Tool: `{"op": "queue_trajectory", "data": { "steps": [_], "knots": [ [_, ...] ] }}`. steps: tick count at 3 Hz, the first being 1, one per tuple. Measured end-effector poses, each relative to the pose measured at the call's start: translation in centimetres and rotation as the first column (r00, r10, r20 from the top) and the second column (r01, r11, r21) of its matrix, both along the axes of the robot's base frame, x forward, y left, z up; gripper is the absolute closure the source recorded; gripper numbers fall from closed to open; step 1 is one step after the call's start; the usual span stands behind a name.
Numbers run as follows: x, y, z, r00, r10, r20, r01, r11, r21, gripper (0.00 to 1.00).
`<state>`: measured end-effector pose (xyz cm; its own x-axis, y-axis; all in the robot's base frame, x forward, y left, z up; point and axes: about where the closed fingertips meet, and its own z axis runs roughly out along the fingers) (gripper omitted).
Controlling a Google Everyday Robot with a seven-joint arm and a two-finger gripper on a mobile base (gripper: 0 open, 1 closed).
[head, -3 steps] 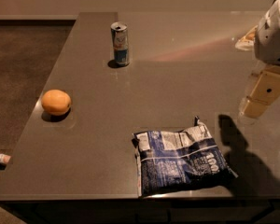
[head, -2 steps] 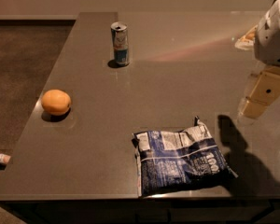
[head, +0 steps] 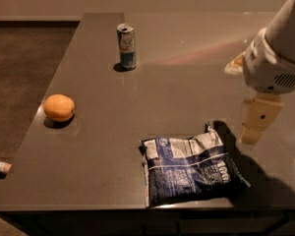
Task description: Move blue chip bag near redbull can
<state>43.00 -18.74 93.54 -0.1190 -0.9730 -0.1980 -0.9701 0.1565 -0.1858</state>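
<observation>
The blue chip bag (head: 191,170) lies flat and crinkled on the dark table (head: 196,43), near the front edge, right of the middle. The redbull can (head: 127,46) stands upright at the far left-middle of the table, well apart from the bag. My gripper (head: 255,124) hangs from the white arm at the right, just above and to the right of the bag's upper right corner. It holds nothing that I can see, and its shadow falls on the table beside the bag.
An orange (head: 59,107) sits near the table's left edge. A small bottle-like object (head: 0,167) lies on the brown floor at the left. The pale shape behind the arm is my gripper's other finger.
The arm and gripper have moved left and down, closer to the bag's right side. The bag, can and orange have not moved.
</observation>
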Motion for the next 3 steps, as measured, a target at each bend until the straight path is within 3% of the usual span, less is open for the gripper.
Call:
{"op": "queue_trajectory", "data": {
  "steps": [1, 3],
  "knots": [
    [-0.4, 0.9, -1.8, 0.9974, 0.054, -0.046, -0.055, 0.999, -0.003, 0.00],
    [-3.1, 2.9, -5.9, 0.9742, 0.170, -0.148, -0.173, 0.985, -0.005, 0.00]
  ]
}}
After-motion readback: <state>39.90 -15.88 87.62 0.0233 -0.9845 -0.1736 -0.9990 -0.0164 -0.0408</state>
